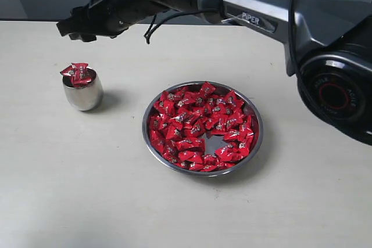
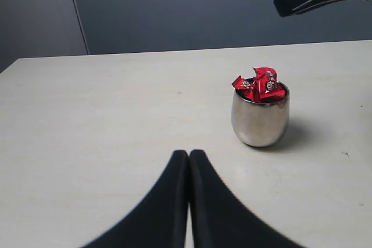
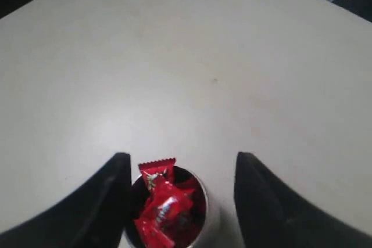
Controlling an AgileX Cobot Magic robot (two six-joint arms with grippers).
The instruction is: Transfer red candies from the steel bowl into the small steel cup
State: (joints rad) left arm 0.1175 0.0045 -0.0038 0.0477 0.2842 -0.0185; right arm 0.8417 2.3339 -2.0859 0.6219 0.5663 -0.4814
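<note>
The small steel cup [image 1: 82,92] stands at the left of the table with red candies [image 1: 77,74] heaped above its rim. The steel bowl [image 1: 260,137] in the middle holds many more red candies [image 1: 197,121]. My right gripper [image 1: 72,29] hangs above and behind the cup, reaching across from the right. In the right wrist view it [image 3: 181,164] is open and empty, straddling the cup [image 3: 213,220] and its candies [image 3: 165,206] from above. In the left wrist view the left gripper [image 2: 189,154] is shut on nothing, well above the table, with the cup [image 2: 260,119] ahead of it.
The right arm's long black and grey link [image 1: 250,10] crosses the back of the scene above the table. A dark wall [image 2: 192,10] stands behind the table's far edge. Bare pale tabletop [image 1: 87,190] lies in front of the cup and bowl.
</note>
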